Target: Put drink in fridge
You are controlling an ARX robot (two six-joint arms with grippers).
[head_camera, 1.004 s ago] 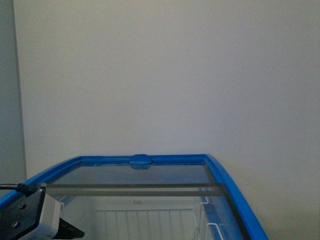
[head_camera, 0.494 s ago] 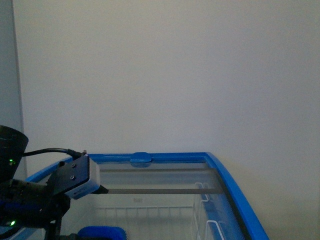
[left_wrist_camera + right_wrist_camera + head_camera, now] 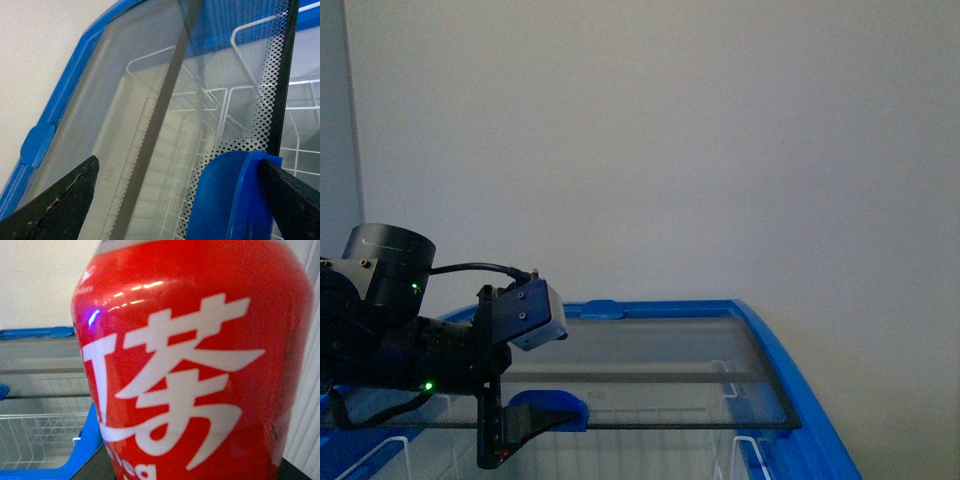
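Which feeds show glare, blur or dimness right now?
Front view: dim, bluish, left arm silhouetted. Left wrist view: glass lid fairly crisp, end effector fingers soft. Right wrist view: red can fills frame, slightly blurred, glints near top.

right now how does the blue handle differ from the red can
Colour: the blue handle is plain blue; the red can is red with white characters.
Shape: the handle is a curved tab; the can is a cylinder.
Place: the handle sits on the edge of the fridge's glass lid, between the open left gripper's fingers; the can fills the right wrist view, outside the fridge.
Both show close up in a wrist view.
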